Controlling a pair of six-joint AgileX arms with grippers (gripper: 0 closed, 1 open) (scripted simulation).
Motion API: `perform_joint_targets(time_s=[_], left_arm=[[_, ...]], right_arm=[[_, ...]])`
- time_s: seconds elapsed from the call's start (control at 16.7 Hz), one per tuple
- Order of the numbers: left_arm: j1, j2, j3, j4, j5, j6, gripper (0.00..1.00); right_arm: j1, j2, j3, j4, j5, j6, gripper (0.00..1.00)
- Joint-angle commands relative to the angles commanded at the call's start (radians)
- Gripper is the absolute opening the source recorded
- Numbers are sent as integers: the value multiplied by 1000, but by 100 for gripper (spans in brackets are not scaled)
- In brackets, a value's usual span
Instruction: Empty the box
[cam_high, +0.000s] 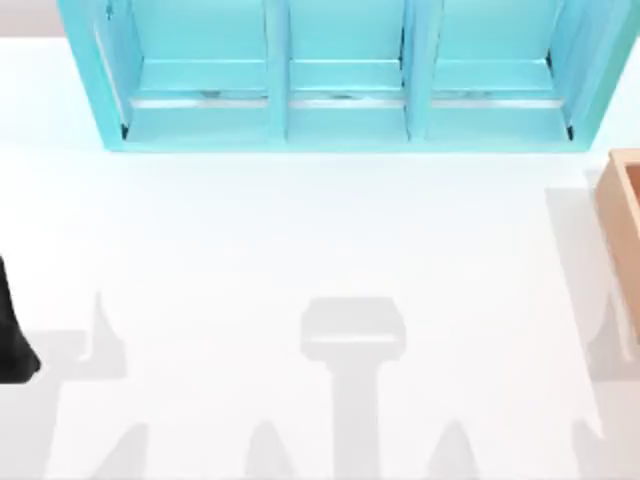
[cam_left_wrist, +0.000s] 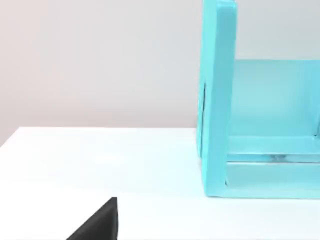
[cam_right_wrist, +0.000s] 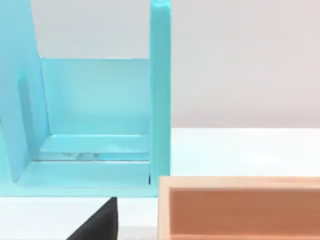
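Note:
The light tan box (cam_high: 622, 215) sits at the table's right edge, cut off by the top view's border. In the right wrist view its thick far wall (cam_right_wrist: 240, 182) and darker brown inside face are close ahead; its floor is hidden. A black part of my right gripper (cam_right_wrist: 97, 222) shows low in that view, short of the box. My left arm (cam_high: 14, 335) is parked at the table's left edge, and a black part of my left gripper (cam_left_wrist: 97, 222) shows over bare table.
A large turquoise three-compartment shelf unit (cam_high: 340, 100) stands along the back of the table, its end wall (cam_left_wrist: 217, 100) ahead of the left wrist and its right end (cam_right_wrist: 160, 90) just behind the box. White table (cam_high: 320, 250) stretches between the arms.

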Motion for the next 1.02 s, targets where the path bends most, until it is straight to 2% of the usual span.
perform_joint_targets(time_s=[0.24, 0.42, 1.02], left_arm=[[0, 0, 0, 0, 0, 0, 100], [0, 0, 0, 0, 0, 0, 100], [0, 0, 0, 0, 0, 0, 100]], right_arm=[[-12, 34, 32, -32, 1, -12, 100], [-52, 162, 150, -153, 3, -51, 100], [-263, 1070, 807, -816, 3, -258, 100]])
